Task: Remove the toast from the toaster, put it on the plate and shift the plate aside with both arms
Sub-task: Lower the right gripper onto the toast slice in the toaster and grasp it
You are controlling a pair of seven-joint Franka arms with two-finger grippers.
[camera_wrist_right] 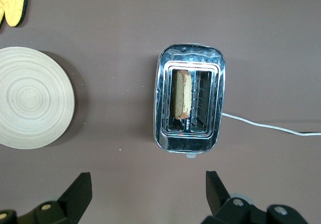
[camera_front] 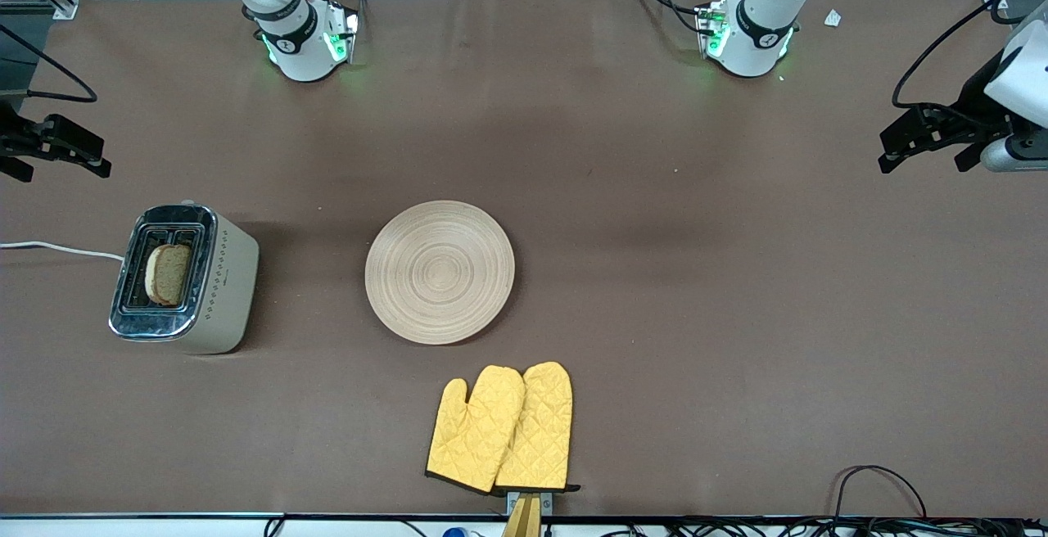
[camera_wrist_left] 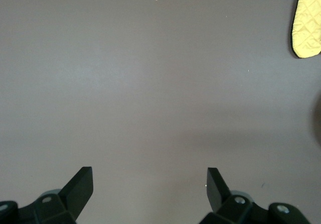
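Note:
The toast (camera_front: 168,273) stands upright in one slot of a beige and chrome toaster (camera_front: 221,279) toward the right arm's end of the table. The round wooden plate (camera_front: 440,272) lies bare mid-table. My right gripper (camera_front: 86,156) hangs open and empty over bare tablecloth at the right arm's end. Its wrist view shows its open gripper (camera_wrist_right: 148,191), the toaster (camera_wrist_right: 220,103), the toast (camera_wrist_right: 181,94) and the plate (camera_wrist_right: 32,97). My left gripper (camera_front: 917,144) hangs open and empty over bare cloth at the left arm's end. Its wrist view shows its open gripper (camera_wrist_left: 149,186).
A pair of yellow oven mitts (camera_front: 501,429) lies nearer the front camera than the plate, by the table's front edge; one shows in the left wrist view (camera_wrist_left: 307,23). The toaster's white cord (camera_front: 57,249) runs off the right arm's end. Cables lie along the front edge.

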